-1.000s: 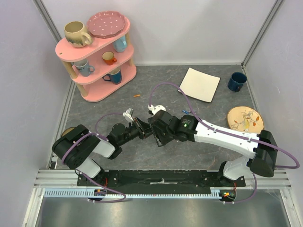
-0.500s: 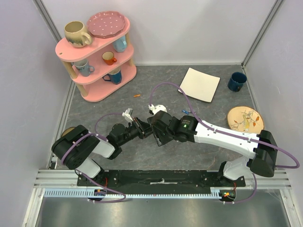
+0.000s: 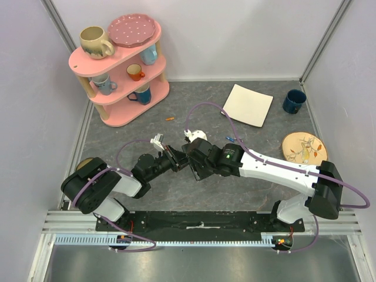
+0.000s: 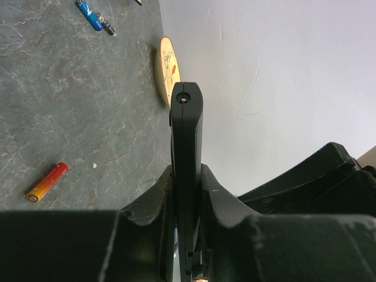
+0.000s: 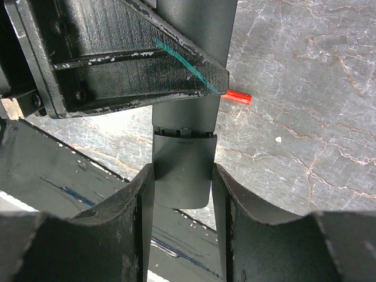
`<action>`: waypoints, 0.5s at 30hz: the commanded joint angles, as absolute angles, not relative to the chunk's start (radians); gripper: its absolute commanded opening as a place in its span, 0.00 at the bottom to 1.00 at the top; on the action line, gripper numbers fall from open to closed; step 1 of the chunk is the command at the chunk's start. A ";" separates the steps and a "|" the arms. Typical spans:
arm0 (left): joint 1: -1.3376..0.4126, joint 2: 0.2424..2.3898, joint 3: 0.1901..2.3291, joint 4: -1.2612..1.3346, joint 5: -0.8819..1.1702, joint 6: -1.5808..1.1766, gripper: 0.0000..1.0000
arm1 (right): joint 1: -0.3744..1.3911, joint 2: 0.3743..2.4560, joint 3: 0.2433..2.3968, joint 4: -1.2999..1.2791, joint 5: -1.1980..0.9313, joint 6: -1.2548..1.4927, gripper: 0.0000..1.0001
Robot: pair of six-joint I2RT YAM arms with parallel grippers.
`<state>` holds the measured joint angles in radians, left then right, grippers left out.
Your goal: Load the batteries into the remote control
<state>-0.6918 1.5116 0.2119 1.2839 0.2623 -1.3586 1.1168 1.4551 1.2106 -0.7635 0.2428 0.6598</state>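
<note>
The remote control (image 4: 187, 135) is a slim black bar seen edge-on, and my left gripper (image 4: 187, 176) is shut on its flat faces above the table. My right gripper (image 5: 183, 176) meets it from the other side, its fingers pressed against both sides of the remote's (image 5: 183, 126) battery-cover end (image 5: 182, 170). Both grippers come together mid-table (image 3: 187, 160). Loose batteries lie on the table: a red-orange one (image 4: 47, 182) toward the shelf, and a blue one (image 4: 88, 14) with a dark one (image 4: 106, 24) beside it. A red tip (image 5: 238, 96) shows behind the remote.
A pink three-tier shelf (image 3: 120, 70) with mugs and a plate stands at the back left. A white square plate (image 3: 248, 104), a blue mug (image 3: 294, 101) and a round wooden disc (image 3: 303, 147) sit at the back right. Walls close in on three sides.
</note>
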 commanded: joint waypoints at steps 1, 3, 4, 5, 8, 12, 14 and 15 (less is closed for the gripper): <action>-0.698 1.479 0.218 1.572 0.244 -1.319 0.02 | 1.123 1.466 1.220 -0.750 0.252 0.680 0.15; -0.699 1.479 0.216 1.568 0.244 -1.316 0.02 | 1.124 1.466 1.220 -0.747 0.250 0.680 0.15; -0.699 1.480 0.215 1.566 0.244 -1.316 0.02 | 1.124 1.466 1.221 -0.746 0.250 0.680 0.15; -0.699 1.479 0.215 1.566 0.241 -1.316 0.02 | 1.126 1.468 1.220 -0.746 0.249 0.678 0.15; -0.701 1.477 0.215 1.568 0.239 -1.315 0.02 | 1.126 1.477 1.221 -0.745 0.241 0.680 0.15; -0.701 1.473 0.219 1.560 0.239 -1.313 0.02 | 1.127 1.485 1.220 -0.744 0.238 0.681 0.15; -0.701 1.470 0.221 1.555 0.238 -1.312 0.02 | 1.131 1.488 1.218 -0.739 0.238 0.681 0.15; -0.701 1.467 0.221 1.555 0.236 -1.310 0.02 | 1.129 1.488 1.215 -0.739 0.238 0.683 0.15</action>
<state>-0.6937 1.5116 0.2119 1.2724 0.2607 -1.3403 1.1225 1.4731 1.2106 -0.7593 0.2413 0.6636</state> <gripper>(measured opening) 0.239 0.469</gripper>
